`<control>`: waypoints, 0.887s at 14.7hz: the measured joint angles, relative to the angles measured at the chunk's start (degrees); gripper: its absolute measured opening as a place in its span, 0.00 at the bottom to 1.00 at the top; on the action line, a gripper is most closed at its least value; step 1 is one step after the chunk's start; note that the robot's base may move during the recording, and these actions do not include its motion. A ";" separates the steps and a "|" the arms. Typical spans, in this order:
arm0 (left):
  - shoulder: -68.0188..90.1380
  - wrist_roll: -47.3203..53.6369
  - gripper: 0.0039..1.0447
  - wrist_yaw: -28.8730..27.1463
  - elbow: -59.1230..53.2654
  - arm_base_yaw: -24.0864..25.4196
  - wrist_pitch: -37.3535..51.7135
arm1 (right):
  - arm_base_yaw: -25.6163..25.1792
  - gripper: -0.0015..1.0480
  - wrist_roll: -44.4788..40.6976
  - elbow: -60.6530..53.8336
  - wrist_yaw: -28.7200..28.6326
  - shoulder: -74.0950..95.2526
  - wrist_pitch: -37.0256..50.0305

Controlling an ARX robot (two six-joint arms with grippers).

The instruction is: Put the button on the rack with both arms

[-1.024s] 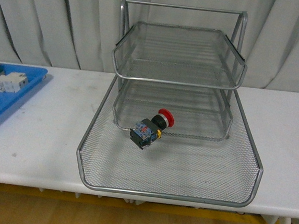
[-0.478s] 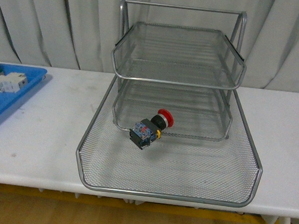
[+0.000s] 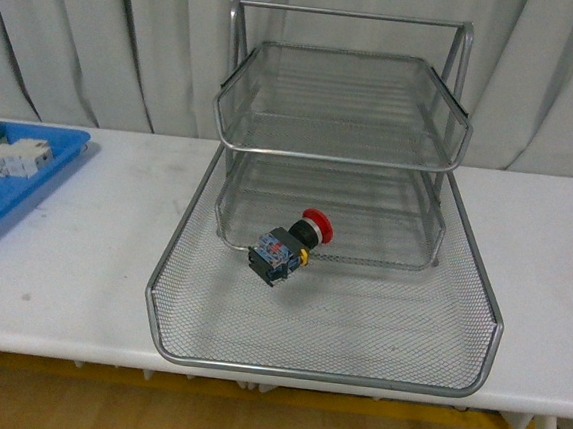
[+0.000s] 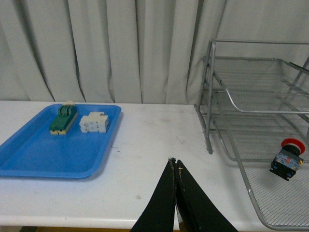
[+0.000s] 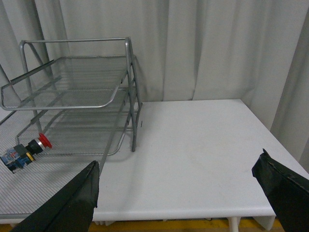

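The button (image 3: 287,247) lies on its side on the middle shelf of the rack (image 3: 318,375), near the middle and slightly toward the robot's left. Its long axis runs diagonally: the dark body points to the front-left, and the red cap points to the back-right, just above the front edge of the lowest shelf.

The left gripper (image 4: 175,166) has its fingers pressed together and holds nothing. The right gripper (image 5: 178,162) is spread wide and is also empty. Both are well apart from the button, which lies between them and further forward; I cannot tell which arm is nearer. I judge the placing done.
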 joint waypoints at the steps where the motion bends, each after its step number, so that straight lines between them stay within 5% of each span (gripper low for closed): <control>1: -1.18 0.00 0.01 0.00 0.00 0.00 -1.68 | 0.00 0.94 0.00 0.00 0.00 -0.02 0.00; 2: -7.30 0.00 0.01 0.15 0.02 0.00 -10.49 | 0.00 0.94 0.00 0.00 0.02 -0.02 -0.02; 5: -9.77 -0.07 0.04 0.00 0.02 0.00 -10.32 | 0.00 0.94 0.00 0.00 0.00 0.00 -0.02; 7: -9.77 -0.09 0.32 -0.02 0.02 0.00 -10.51 | -0.04 0.94 -3.32 2.40 -2.40 3.43 -7.26; 11: -9.77 -0.09 0.84 0.00 0.02 0.00 -10.47 | 5.84 0.94 -4.35 8.87 -2.99 41.05 11.37; 12: -9.77 -0.02 0.96 0.02 0.02 0.00 -10.49 | 8.72 0.86 -1.92 10.60 -2.54 49.07 13.46; 13: -9.77 -0.09 0.93 0.00 0.02 0.00 -10.51 | 12.79 0.73 2.05 12.83 -1.79 57.64 14.27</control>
